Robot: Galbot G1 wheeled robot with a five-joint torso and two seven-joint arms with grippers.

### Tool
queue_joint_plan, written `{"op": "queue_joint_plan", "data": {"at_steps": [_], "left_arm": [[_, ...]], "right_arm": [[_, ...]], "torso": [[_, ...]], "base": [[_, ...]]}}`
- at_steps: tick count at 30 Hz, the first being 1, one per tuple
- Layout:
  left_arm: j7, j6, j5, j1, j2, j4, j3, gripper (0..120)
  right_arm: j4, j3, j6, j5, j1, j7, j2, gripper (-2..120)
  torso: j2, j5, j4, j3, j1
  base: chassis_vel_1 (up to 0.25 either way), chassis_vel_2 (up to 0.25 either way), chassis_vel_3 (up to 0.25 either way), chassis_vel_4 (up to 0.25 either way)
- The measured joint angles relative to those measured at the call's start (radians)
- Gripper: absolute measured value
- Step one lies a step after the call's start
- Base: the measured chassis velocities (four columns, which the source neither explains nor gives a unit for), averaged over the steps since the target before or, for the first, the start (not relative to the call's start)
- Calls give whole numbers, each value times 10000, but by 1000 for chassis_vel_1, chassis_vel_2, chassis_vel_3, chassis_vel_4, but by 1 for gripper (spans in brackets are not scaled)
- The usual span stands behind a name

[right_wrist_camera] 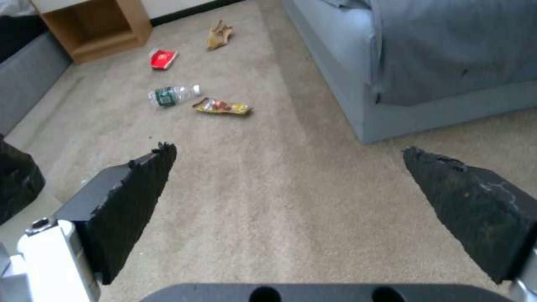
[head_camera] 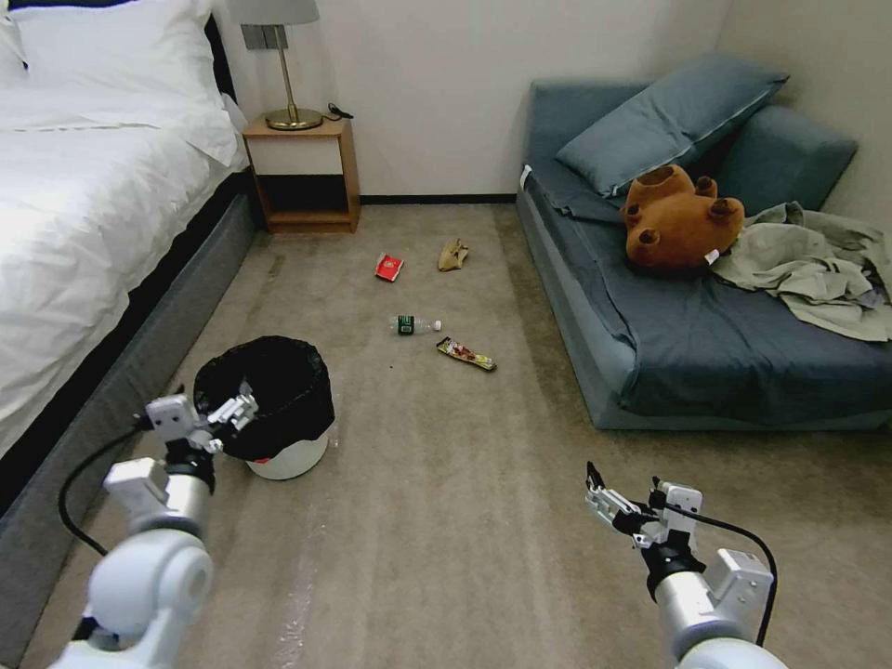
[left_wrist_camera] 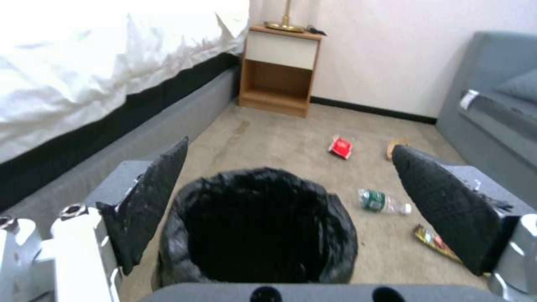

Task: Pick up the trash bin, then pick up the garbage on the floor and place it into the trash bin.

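Observation:
The trash bin (head_camera: 269, 400), white with a black bag over its rim, stands upright on the carpet beside the bed. My left gripper (head_camera: 237, 409) hovers open at its near rim, and in the left wrist view the bin (left_wrist_camera: 263, 226) sits between the spread fingers of that gripper (left_wrist_camera: 291, 149), untouched. The garbage lies farther off on the floor: a clear bottle (head_camera: 413, 325), a red packet (head_camera: 389, 268), a tan paper bag (head_camera: 452, 255) and a long wrapper (head_camera: 466, 354). My right gripper (head_camera: 599, 497) hangs open and empty over bare carpet, well short of the bottle (right_wrist_camera: 170, 95) and wrapper (right_wrist_camera: 222, 107).
A white bed (head_camera: 93, 204) runs along the left, with a wooden nightstand (head_camera: 302, 177) at the far wall. On the right, a blue sofa (head_camera: 706, 353) carries a plush bear (head_camera: 678, 218) and a grey-green cloth (head_camera: 818, 265). Open carpet lies between them.

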Motion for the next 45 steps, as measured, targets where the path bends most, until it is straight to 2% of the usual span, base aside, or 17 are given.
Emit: {"op": "queue_joint_plan", "data": {"at_steps": [1, 2, 3, 5, 9, 13, 15, 16, 17, 19, 22, 23, 36, 39, 42, 43, 45], "left_arm": [[-186, 119, -332, -82, 209, -62, -74, 96], [-186, 119, -332, -82, 209, -62, -74, 96], [-336, 216, -608, -145, 382, -110, -131, 96], [-739, 472, -1330, -327, 837, -235, -295, 96], [-963, 618, -1754, -427, 1107, -311, -394, 96], [-946, 643, -1949, -437, 1377, -252, -585, 96], [-806, 633, -2202, -405, 2052, 138, -1146, 95], [-735, 608, -2222, -362, 2185, 331, -1242, 95], [-735, 608, -2222, -362, 2185, 331, -1242, 95], [-623, 550, -2184, -302, 2274, 633, -1293, 95], [-519, 496, -2083, -290, 2362, 874, -1323, 94], [-498, 494, -2064, -300, 2400, 978, -1322, 94], [-486, 592, -2175, -648, 2948, 1252, -1129, 92], [-650, 938, -2361, -902, 3207, 1531, -929, 93], [-953, 1521, -2498, -1571, 3637, 2307, -603, 94], [-953, 1521, -2498, -1571, 3637, 2307, -603, 94], [-1049, 1799, -2585, -2042, 3921, 2886, -415, 94]], "right_arm": [[-147, 30, -2, 105, 233, 37, -217, 100], [-147, 30, -2, 105, 233, 37, -217, 100], [-274, 66, 30, 132, 463, 33, -354, 100], [-581, 119, 140, 146, 769, 24, -392, 100], [-770, 178, 273, 107, 883, 5, -294, 100], [-759, 177, 309, 35, 865, -22, -162, 100], [-707, 163, 329, -70, 805, -48, 27, 100], [-684, 155, 348, -133, 762, -66, 117, 100], [-684, 155, 348, -133, 762, -66, 117, 100], [-659, 151, 401, -260, 625, -103, 242, 100], [-644, 136, 459, -403, 502, -152, 364, 100], [-630, 120, 483, -487, 446, -170, 434, 100], [-660, -37, 584, -869, 218, -289, 804, 100], [-695, -56, 616, -930, 197, -307, 839, 100], [-784, -90, 699, -1078, 194, -352, 899, 100], [-784, -90, 699, -1078, 194, -352, 899, 100], [-858, -126, 757, -1213, 183, -402, 945, 100]], "torso": [[-1, -2, 2, 0, 0], [-1, -2, 2, 0, 0], [-1, 0, 9, 0, 0], [-2, 1, 7, 1, 1], [-3, -2, 4, 1, 0], [-2, -1, 3, 1, 0], [-1, 0, 5, 0, 0], [-1, 11, 5, 0, 0], [-1, 11, 5, 0, 0], [-1, -15, 5, 1, 0], [-1, 5, 4, 1, 1], [-1, -6, 5, 1, 0], [-1, -1, 5, 0, 0], [0, -1, 5, 1, 0], [-1, -1, 4, 1, 0], [-1, -1, 4, 1, 0], [0, -1, 4, 1, 1]], "base": [[0, 0, 0, 0], [0, 0, 0, 0], [0, 0, 0, 0], [0, 0, 0, 0], [0, 0, 0, 0], [0, 0, 0, 0], [0, 0, 0, 0], [0, 0, 0, 0], [0, 0, 0, 0], [0, 0, 0, 0], [0, 0, 0, 0], [0, 0, 0, 0], [0, 0, 0, 0], [0, 0, 0, 0], [0, 0, 0, 0], [0, 0, 0, 0], [0, 0, 0, 0]]}}
